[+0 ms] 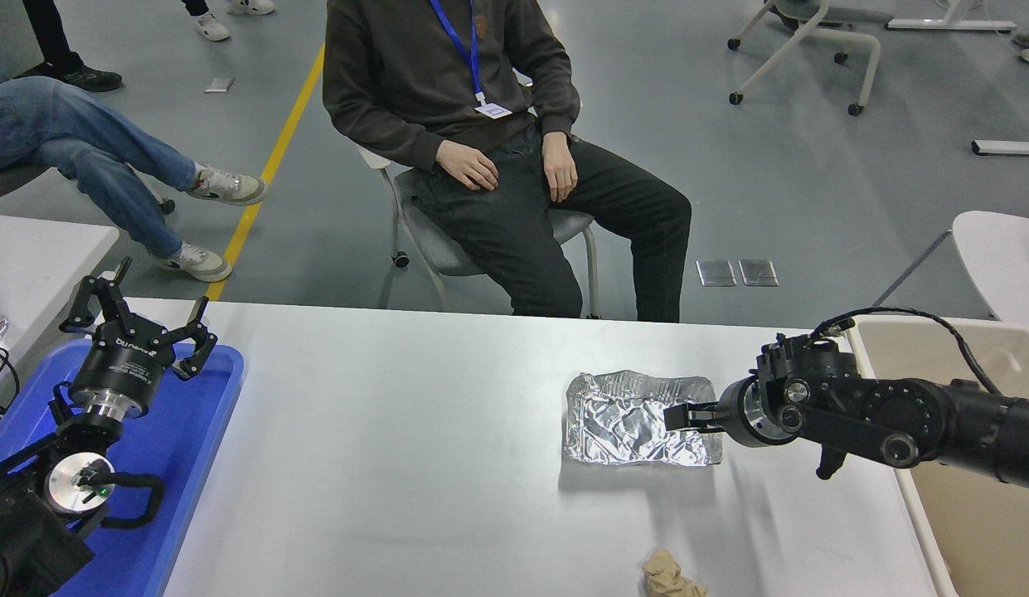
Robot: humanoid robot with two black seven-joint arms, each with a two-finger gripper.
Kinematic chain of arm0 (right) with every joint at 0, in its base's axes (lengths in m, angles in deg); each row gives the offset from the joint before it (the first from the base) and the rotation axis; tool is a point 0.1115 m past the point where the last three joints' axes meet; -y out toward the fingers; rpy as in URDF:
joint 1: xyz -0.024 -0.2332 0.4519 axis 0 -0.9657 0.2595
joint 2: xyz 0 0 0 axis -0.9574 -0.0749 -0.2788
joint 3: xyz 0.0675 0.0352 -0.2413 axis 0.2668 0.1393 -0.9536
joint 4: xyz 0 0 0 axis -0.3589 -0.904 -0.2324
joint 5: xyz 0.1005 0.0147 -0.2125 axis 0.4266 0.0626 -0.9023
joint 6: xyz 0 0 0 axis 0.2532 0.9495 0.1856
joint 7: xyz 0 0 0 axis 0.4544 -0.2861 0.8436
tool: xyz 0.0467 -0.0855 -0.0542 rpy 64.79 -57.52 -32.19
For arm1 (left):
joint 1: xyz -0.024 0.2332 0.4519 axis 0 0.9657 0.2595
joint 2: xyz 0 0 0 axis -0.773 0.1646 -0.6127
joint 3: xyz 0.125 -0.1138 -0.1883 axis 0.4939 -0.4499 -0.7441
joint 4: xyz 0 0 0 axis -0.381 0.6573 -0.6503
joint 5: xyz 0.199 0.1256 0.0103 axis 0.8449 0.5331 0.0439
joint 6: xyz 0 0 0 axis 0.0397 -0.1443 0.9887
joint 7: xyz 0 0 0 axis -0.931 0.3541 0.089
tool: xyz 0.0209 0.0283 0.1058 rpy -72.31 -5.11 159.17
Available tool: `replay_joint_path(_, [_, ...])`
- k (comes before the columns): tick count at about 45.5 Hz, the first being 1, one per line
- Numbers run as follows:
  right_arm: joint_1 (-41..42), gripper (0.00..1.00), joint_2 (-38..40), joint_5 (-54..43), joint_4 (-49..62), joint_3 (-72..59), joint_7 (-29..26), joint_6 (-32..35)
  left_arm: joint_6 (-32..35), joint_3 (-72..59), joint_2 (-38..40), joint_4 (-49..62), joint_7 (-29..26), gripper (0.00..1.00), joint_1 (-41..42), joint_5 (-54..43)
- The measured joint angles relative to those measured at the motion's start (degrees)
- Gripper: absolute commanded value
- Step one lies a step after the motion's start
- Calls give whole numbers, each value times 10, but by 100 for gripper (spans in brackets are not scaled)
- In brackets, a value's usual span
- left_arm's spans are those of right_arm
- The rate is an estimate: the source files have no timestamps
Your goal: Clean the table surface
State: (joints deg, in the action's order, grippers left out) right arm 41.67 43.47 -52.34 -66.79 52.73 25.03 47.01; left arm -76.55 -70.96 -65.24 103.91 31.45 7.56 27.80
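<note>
Both fingers of the right hand [678, 416] are open near the foil tray [626, 419] on the table surface [398, 431].

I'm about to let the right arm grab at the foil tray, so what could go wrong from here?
The crumpled foil tray looks thin: the right gripper, low over its right end, may crush it or push it across the table surface rather than lift it. It lies close to the beige bin past the table's right edge; a drag could snag there. The tan crumpled wad near the front edge could be missed.
</note>
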Motion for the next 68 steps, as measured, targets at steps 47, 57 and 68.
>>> replay_joint_path(47, [-25,0,-30,-2,58,-14,1,-64,0,0,0,0,0,100,0,0])
replay_joint_path(57, [-23,0,-31,-1,59,-14,1,-64,0,0,0,0,0,100,0,0])
replay_joint_path(68, [-20,0,-31,1,55,-12,1,-64,0,0,0,0,0,100,0,0])
